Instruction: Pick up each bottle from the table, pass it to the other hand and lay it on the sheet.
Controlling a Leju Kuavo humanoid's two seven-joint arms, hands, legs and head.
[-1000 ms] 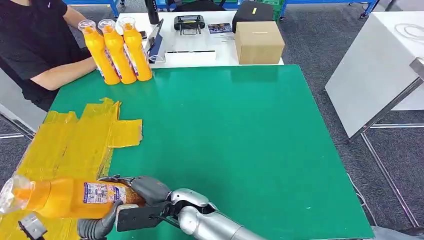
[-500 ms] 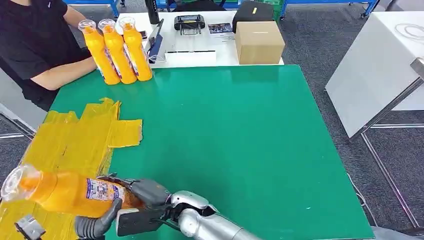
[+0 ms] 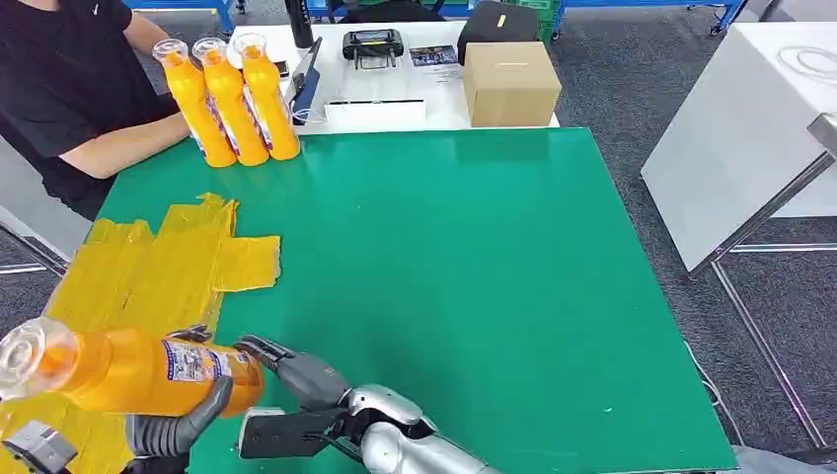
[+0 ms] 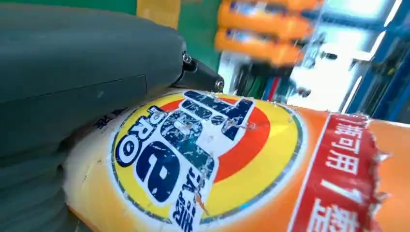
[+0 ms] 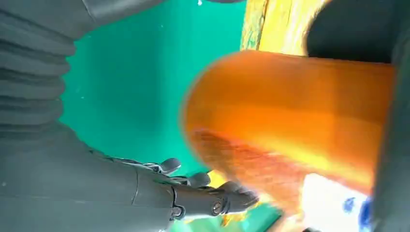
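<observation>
One bottle (image 3: 128, 370) (cap (image 3: 25, 348) blurred), left robot hand (image 3: 163, 430).

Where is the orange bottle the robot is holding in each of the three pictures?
Head view: the held bottle lies sideways at the lower left, over the yellow sheet.
Left wrist view: the held bottle is close up, with its round label beside the left hand.
Right wrist view: its orange base end is right of centre.
Shared landmark: the green table, also in the right wrist view.

Left robot hand (image 3: 163, 432) cut off
</observation>
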